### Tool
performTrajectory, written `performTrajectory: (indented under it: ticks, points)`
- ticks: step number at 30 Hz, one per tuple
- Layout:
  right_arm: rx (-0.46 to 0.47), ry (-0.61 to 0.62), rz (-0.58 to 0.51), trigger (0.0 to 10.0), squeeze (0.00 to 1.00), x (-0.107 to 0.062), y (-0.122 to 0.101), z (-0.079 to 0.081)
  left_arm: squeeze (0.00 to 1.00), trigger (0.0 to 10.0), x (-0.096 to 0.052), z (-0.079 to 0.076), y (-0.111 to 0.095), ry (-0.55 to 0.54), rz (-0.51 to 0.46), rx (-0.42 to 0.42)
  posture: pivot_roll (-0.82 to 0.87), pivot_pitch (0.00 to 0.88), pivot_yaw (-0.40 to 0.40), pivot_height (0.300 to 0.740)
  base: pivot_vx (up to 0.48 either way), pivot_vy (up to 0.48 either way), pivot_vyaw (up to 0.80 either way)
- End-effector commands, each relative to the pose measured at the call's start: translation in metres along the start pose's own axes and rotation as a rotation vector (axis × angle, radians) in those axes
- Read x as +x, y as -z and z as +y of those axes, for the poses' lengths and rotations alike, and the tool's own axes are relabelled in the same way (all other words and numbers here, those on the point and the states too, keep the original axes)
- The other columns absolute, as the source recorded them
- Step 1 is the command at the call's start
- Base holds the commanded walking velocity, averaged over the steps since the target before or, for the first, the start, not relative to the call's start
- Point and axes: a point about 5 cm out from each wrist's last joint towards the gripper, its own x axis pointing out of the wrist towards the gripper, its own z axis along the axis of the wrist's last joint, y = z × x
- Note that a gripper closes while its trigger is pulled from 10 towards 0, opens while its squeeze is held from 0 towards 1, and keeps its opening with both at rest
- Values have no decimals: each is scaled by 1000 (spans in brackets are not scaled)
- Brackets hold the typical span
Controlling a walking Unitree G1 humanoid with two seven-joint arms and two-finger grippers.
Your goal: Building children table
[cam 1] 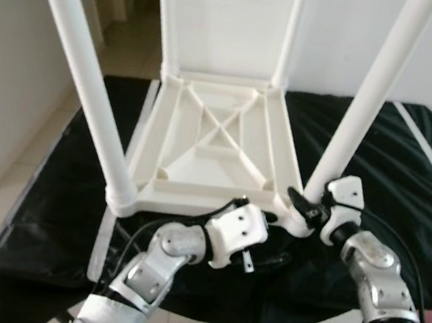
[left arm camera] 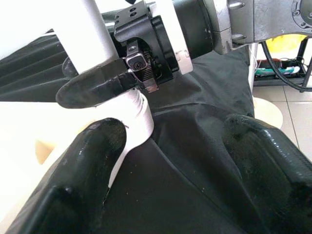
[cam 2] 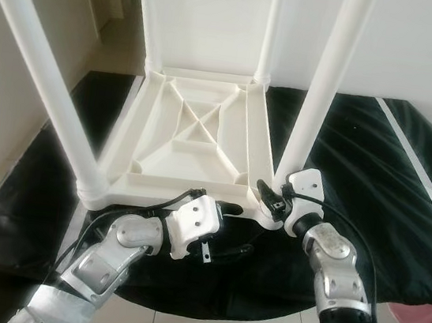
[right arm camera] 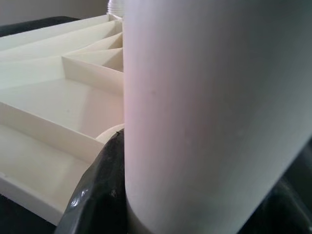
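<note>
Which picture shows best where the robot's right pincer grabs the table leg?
The left wrist view: the right pincer clamps the white leg just above its socket. The eye views show this small; the right wrist view shows the leg hugely, one finger beside it.

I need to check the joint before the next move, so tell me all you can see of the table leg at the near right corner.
The near right leg is a smooth, round white tube, plastic by its look, standing up from the corner socket of the upturned tabletop and leaning slightly outward. Its top runs out of frame. The right gripper clasps its base, black fingers against the tube. The left gripper sits open beside that corner, over the black cloth.
</note>
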Motion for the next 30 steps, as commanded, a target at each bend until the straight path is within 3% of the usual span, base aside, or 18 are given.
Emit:
performTrajectory:
  ticks: [1, 2, 5, 11, 12, 13, 19, 22, 30]
  points:
    - [1, 54, 66, 10000, 0, -6, 13, 1, 0, 10000, -1, 0, 0, 0, 1, -3, -84, 4, 31, 740, 0, 0, 0]
    - [1, 54, 66, 10000, 0, -6, 13, 1, 0, 10000, -1, 0, 0, 0, 1, -3, -84, 4, 31, 740, 0, 0, 0]
    - [74, 222, 69, 10000, 0, -12, 15, 6, 0, 10000, -1, 1, 0, 3, 0, -4, -87, 3, 33, 740, 0, 0, 0]
    - [135, 324, 76, 10000, 0, -14, 17, 8, 0, 10000, -1, 1, 1, 3, 1, -4, -93, 2, 39, 740, 0, 0, 0]
    - [160, 479, 100, 10000, 0, -16, 20, 13, 0, 10000, -1, 1, 1, 9, 1, -3, -97, 0, 39, 740, 0, 0, 0]
    - [168, 530, 108, 10000, 0, -17, 21, 14, 0, 10000, -1, 1, 1, 11, 0, -3, -97, 0, 39, 740, 0, 0, 0]
    - [199, 720, 142, 10000, 0, -18, 21, 28, 0, 10000, 0, 1, 0, 12, -1, -2, -96, 0, 34, 740, 0, 0, 0]
    - [236, 678, 153, 10000, 0, -10, 19, 47, 0, 10000, 2, 1, 0, 8, -5, -5, -96, 0, 30, 740, 0, 0, 0]
    - [219, 712, 156, 10000, 0, -12, 16, 44, 0, 10000, 2, 1, 0, 8, -7, -4, -92, 0, 27, 740, 0, 0, 0]
